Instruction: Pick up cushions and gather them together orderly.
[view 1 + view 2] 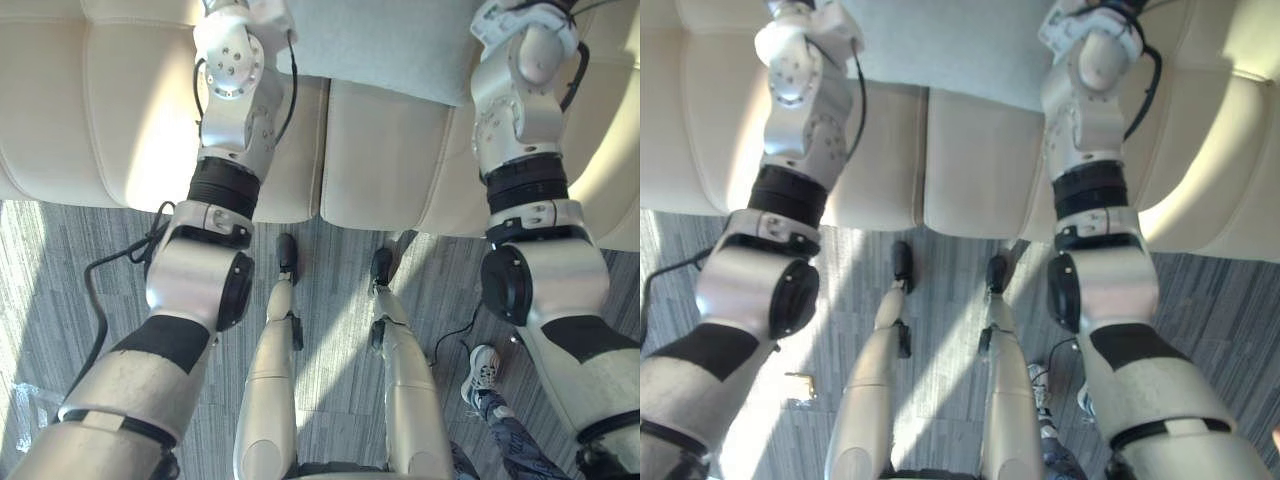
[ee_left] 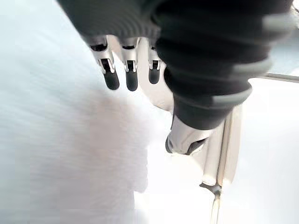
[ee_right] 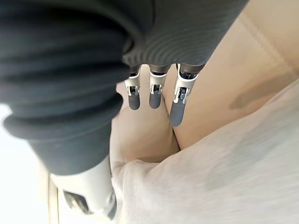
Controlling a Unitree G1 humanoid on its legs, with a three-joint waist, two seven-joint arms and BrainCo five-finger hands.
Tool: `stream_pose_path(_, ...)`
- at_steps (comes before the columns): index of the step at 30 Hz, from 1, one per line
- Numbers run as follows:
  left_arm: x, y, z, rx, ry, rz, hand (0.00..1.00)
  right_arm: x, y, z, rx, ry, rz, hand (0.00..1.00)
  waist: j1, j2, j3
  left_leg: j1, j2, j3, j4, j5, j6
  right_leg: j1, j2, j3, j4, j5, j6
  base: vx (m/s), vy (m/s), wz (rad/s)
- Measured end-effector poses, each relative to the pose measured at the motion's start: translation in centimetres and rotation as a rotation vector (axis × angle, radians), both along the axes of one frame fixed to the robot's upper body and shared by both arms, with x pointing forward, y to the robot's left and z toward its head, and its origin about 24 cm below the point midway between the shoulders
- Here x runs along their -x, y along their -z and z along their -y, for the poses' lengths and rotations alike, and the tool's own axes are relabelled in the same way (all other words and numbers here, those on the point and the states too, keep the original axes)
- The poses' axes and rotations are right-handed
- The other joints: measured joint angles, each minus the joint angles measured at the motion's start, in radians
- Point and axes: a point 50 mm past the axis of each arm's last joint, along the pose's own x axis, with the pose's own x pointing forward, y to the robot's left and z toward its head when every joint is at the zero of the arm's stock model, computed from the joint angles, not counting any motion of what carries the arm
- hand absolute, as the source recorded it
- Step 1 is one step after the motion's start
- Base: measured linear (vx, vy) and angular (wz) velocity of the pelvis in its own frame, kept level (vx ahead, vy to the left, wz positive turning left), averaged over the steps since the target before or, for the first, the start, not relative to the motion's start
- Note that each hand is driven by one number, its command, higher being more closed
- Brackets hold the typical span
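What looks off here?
The pale grey cushion lies skewed on the cream sofa, straddling the seat seam. A small yellowish object sits loose on the carpet; I can't tell what it is.

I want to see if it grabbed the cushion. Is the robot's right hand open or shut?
Open. The right hand has its fingers straight, near the pale cushion, not curled round it.

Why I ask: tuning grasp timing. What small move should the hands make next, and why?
Probably draw both hands back away from the pale cushion. The left hand and right hand sit at its opposite sides with fingers straight, gripping nothing, and it lies on the cream sofa.
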Motion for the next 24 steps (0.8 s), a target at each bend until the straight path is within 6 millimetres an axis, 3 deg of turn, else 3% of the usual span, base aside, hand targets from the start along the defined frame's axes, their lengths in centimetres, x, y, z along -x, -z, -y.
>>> stream_pose_path(4,-0.7,3.1,-1.0,0.015,-0.016,-0.093,0.0,0.0,2.9,3.2,-0.032,0.056,-0.066,0.0,-0.002,0.0,0.0,0.042,0.001,0.004,-0.034,0.011,-0.005,0.023,0.001,-0.002,0.013,-0.001,-0.001,-0.02,-0.011,0.01)
stream_pose_path(6,-0.8,5.3,-1.6,0.024,-0.03,-0.142,0.0,0.3,5.4,5.2,-0.041,0.095,-0.114,0.0,-0.005,-0.002,-0.001,0.078,0.001,0.0,-0.041,0.013,-0.003,0.059,0.0,-0.008,0.011,-0.005,-0.001,0.0,-0.029,0.07)
stream_pose_path(10,0.4,8.9,-1.3,-0.004,-0.017,-0.151,0.0,2.0,9.7,7.3,-0.035,0.14,-0.144,0.0,-0.002,-0.002,-0.001,0.134,-0.002,-0.013,-0.041,0.014,-0.002,0.124,-0.005,-0.026,0.014,-0.024,-0.003,0.03,-0.046,0.13)
stream_pose_path(13,2.4,14.0,0.0,-0.039,0.021,-0.213,0.0,4.0,15.0,7.3,-0.053,0.134,-0.201,0.0,-0.001,-0.003,-0.002,0.204,-0.006,-0.036,-0.041,0.0,-0.008,0.206,-0.011,-0.051,0.021,-0.056,-0.003,0.08,-0.063,0.25)
stream_pose_path(18,6.7,23.4,1.0,-0.102,0.068,-0.419,0.0,8.4,25.0,4.8,-0.103,0.094,-0.393,0.0,0.008,-0.016,-0.03,0.302,-0.015,-0.045,-0.02,-0.049,-0.011,0.301,-0.025,-0.069,0.068,-0.122,-0.003,0.08,-0.061,0.14)
stream_pose_path(24,13.4,34.4,-1.2,-0.17,0.108,-0.773,0.0,15.9,36.2,2.9,-0.06,0.034,-0.791,0.0,0.006,-0.025,-0.119,0.427,-0.005,-0.032,0.034,-0.123,-0.017,0.464,-0.015,-0.066,0.021,-0.146,0.0,0.11,-0.027,-0.04)
